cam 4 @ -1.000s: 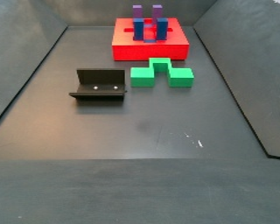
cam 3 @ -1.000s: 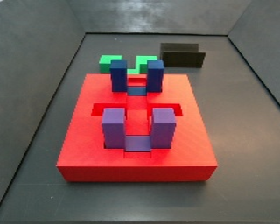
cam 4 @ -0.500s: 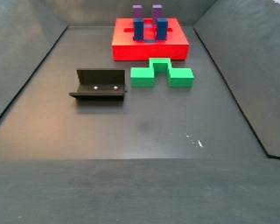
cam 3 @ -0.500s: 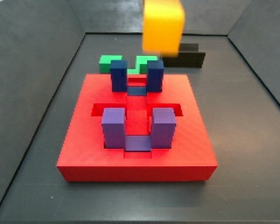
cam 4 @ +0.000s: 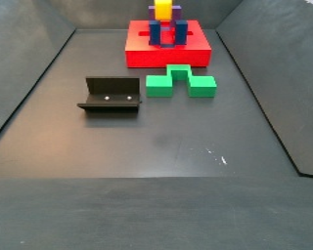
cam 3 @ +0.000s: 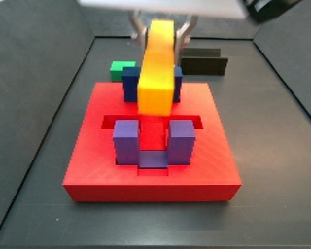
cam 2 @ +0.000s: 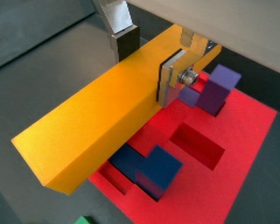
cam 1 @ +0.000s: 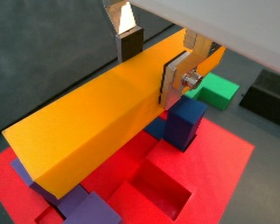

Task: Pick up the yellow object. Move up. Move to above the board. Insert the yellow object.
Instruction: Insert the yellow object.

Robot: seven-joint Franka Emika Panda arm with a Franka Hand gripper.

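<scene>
Yellow object (cam 3: 157,66) pinched in pincer (cam 1: 154,59), hanging over red board (cam 3: 81,156), long axis lined up with slot between blue and purple posts.

The yellow object (cam 3: 157,68) is held flat by the gripper (cam 3: 159,37) above the board (cam 3: 152,160), over its purple posts (cam 3: 153,139).

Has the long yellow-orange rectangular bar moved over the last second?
Yes. The long yellow-orange rectangular bar, clamped in the end effector, came into view and descended over the flat red square slab.
</scene>
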